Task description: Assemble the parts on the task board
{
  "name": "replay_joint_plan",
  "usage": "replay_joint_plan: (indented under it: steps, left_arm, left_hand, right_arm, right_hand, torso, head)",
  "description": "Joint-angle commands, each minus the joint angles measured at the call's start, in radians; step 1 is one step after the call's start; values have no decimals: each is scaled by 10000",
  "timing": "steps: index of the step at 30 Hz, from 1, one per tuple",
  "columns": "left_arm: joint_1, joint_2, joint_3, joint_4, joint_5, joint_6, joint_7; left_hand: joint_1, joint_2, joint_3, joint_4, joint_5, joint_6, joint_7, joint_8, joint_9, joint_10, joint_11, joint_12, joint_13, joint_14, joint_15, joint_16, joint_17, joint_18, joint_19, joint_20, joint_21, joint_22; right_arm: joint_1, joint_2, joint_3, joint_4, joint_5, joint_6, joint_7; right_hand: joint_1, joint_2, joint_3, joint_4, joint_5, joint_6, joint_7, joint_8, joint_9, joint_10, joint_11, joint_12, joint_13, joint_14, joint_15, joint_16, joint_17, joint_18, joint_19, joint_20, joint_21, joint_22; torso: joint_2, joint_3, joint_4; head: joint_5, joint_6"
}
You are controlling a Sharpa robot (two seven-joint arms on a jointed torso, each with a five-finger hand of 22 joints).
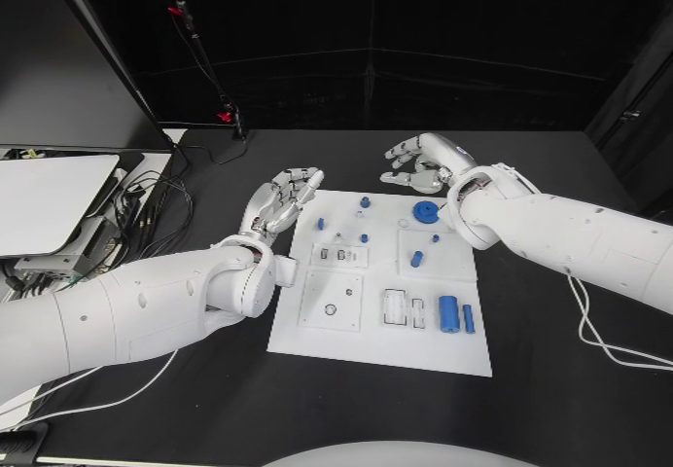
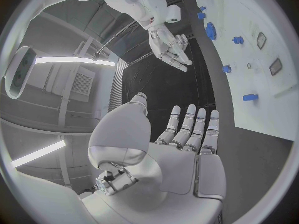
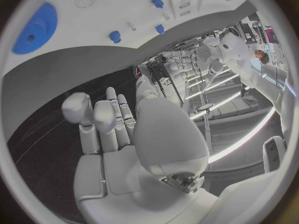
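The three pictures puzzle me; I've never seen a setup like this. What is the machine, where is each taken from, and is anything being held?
It is a robot with two white arms at a black table. The square picture looks down from its head; the round ones come from cameras at each wrist. The left robot hand and the right robot hand both hover open, holding nothing. Between them lies a white board with small blue parts, such as a gear and a cylinder.
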Motion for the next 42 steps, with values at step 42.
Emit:
replay_joint_plan:
  steps: [42]
  left_arm:
    - [-16,19,6,-29,-71,177,2746]
  left_hand:
    - [97,104,-94,-10,100,54,1545,37,-15,47,4,71,-7,43,65,71,14,159,-7,57,70,9]
  right_arm:
    - [-95,-1290,-35,-536,-419,2183,-432]
  right_hand:
    - [-1240,-369,70,-673,1995,-1837,533,3148,913,5823,265,13756,14893,2768,514,3356,8808,-1365,4283,519,3926,6295]
  torso:
    - [-63,-15,-133]
  head:
    - [-913,422]
